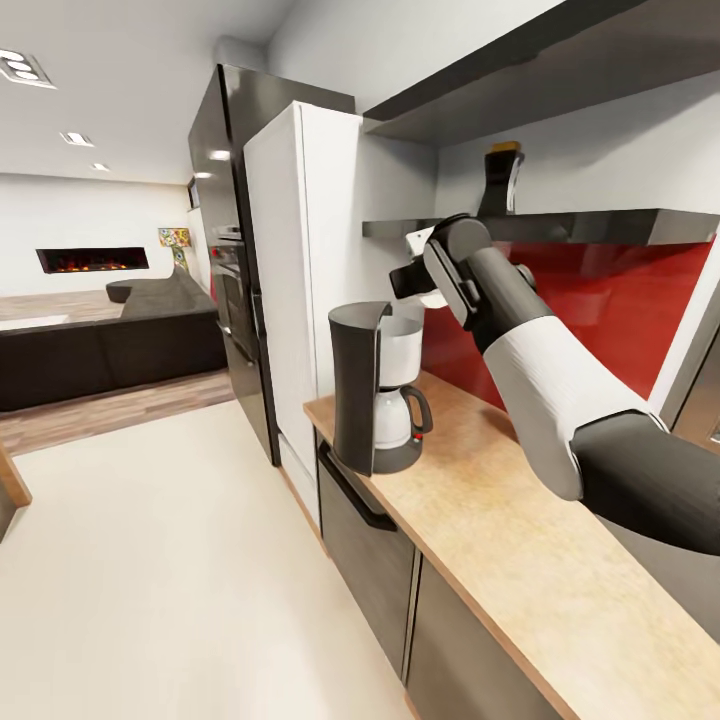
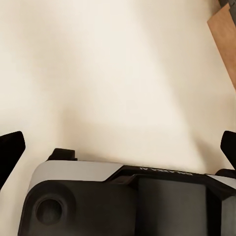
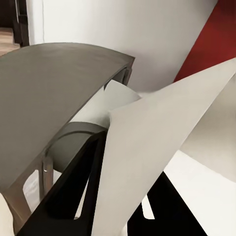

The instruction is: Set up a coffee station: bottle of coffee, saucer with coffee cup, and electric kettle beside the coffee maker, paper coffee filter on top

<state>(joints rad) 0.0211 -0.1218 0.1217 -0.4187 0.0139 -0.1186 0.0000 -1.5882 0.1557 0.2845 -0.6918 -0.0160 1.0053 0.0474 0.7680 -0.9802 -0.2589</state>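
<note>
A: The paper coffee filter [image 3: 147, 162] is gripped in the right claw [image 1: 418, 272], just above the coffee maker [image 1: 375, 390], which stands at the far end of the tabletop [image 1: 500, 540] beside the tall white cabinet [image 1: 320, 260].

B: And why so high? It looks as though the white cone is being lined up over the filter basket, so that it can be lowered straight onto the top of the machine.

A: Agreed. In the right wrist view the sheet is seen pinched between the dark fingers [image 3: 78, 182], with the grey curved top of the machine beside it.

B: The bottle of coffee [image 1: 500, 180] is seen on the kitchen shelf [image 1: 560, 228], above the red splashback [image 1: 620, 300], not yet brought down.

A: The left claw [image 2: 118, 147] is spread wide and empty, pointed at pale floor [image 2: 108, 73], apparently kept clear of the work.

B: Contact between filter and basket cannot be judged from here.
</note>
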